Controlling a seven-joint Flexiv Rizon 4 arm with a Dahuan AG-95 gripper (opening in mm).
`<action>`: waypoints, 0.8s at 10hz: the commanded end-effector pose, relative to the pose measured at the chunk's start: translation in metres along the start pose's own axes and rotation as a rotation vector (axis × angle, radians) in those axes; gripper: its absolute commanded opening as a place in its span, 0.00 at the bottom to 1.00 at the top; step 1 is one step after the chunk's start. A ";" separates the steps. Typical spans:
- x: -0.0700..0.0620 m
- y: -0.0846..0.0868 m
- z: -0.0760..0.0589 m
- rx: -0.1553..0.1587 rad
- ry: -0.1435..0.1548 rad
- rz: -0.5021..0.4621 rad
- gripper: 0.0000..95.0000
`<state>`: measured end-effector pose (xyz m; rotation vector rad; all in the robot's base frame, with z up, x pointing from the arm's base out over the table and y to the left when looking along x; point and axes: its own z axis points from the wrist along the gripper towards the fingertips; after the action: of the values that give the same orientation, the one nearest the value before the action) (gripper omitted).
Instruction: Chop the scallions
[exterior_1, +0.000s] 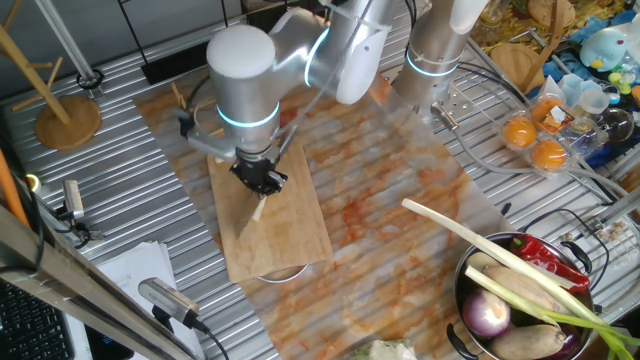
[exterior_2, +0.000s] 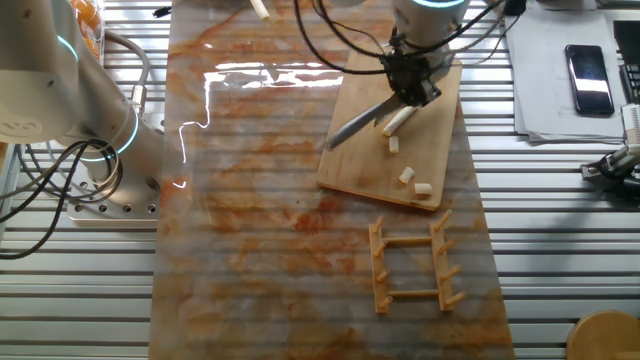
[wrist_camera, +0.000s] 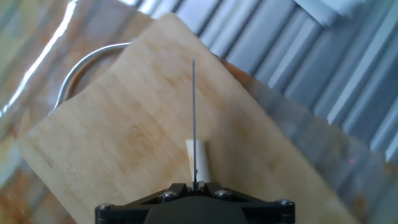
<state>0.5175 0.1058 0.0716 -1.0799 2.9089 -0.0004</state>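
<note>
Chopping in progress: gripper (exterior_2: 409, 88) clamped on the knife (exterior_2: 360, 117), blade edge over the scallion stalk (exterior_2: 398, 120) on the cutting board (exterior_2: 350, 165); three cut chunks (exterior_2: 407, 176) lie nearer. Next, I'd say, press straight down.

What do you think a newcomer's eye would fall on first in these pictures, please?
Probably the gripper clamping a knife over the wooden cutting board, its blade on the pale scallion stalk. Next, three cut chunks lying on the board toward its near corner, then the metal bowl of vegetables at the table's edge.
</note>
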 end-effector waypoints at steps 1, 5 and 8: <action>-0.014 -0.001 0.003 0.018 0.018 -0.235 0.00; -0.015 -0.005 0.009 0.009 0.075 -0.414 0.00; -0.013 0.001 0.001 -0.034 0.098 -0.423 0.00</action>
<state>0.5293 0.1143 0.0689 -1.7231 2.6862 -0.0299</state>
